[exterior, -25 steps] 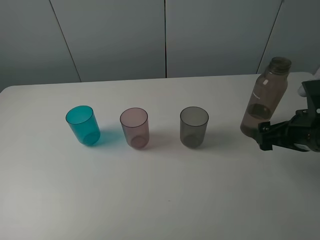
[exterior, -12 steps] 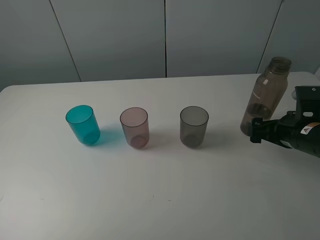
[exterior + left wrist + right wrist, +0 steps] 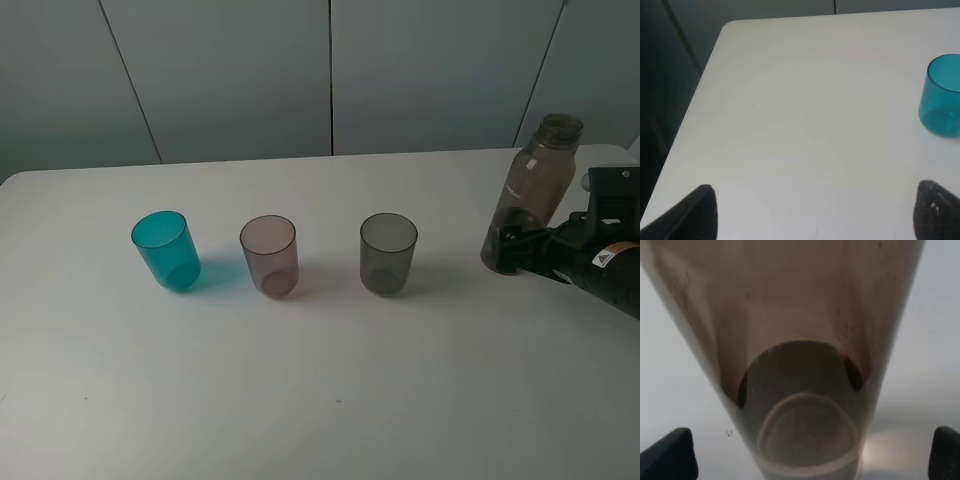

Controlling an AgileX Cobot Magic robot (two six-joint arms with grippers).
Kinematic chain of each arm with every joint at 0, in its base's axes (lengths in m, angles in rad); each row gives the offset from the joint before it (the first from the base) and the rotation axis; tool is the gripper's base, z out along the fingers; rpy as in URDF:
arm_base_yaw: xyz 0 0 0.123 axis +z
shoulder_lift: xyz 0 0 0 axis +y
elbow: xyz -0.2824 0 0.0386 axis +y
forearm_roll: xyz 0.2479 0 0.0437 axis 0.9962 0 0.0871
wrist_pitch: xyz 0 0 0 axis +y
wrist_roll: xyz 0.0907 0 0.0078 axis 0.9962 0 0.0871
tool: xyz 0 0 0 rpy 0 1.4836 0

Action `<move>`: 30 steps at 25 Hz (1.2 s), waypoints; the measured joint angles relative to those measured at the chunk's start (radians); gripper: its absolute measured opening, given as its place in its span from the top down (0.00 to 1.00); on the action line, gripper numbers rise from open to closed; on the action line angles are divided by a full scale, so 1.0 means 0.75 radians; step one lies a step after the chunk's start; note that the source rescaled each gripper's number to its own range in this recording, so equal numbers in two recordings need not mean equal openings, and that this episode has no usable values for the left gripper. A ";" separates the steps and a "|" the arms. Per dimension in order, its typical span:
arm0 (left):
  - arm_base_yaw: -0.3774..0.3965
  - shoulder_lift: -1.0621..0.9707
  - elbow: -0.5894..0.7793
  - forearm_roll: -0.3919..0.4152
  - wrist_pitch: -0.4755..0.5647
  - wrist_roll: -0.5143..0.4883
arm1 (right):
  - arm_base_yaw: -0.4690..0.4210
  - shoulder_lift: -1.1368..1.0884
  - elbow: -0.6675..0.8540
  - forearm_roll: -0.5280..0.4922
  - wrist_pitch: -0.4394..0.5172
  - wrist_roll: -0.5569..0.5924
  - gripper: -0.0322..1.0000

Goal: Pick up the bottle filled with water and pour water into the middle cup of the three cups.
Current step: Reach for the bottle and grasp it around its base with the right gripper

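- Bottle (image 3: 532,190): upright at the right end of the table (image 3: 330,400), partly filled, well apart from the cups.
- Right gripper (image 3: 508,250): fingers spread wide, one on either side of the bottle's base, not clamped on it.
- Left gripper (image 3: 815,210): fingers wide, nothing between them, near the teal cup (image 3: 165,250).
- Cups in a row: teal cup, pink cup (image 3: 269,256) in the middle, grey cup (image 3: 388,253).

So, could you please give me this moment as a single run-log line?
phase: pre-grasp | right end effector: open around bottle base | bottle: upright on table | left end effector: open, empty | pour: not started
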 joint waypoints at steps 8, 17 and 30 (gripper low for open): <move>0.000 0.000 0.000 0.000 0.000 0.000 | 0.000 0.011 0.000 0.000 -0.189 -0.005 0.00; 0.000 0.000 0.000 0.000 0.000 0.000 | 0.000 0.127 -0.002 -0.040 -0.322 0.017 0.00; 0.000 0.000 0.000 0.000 0.000 0.000 | 0.000 0.275 -0.038 -0.063 -0.417 0.057 0.00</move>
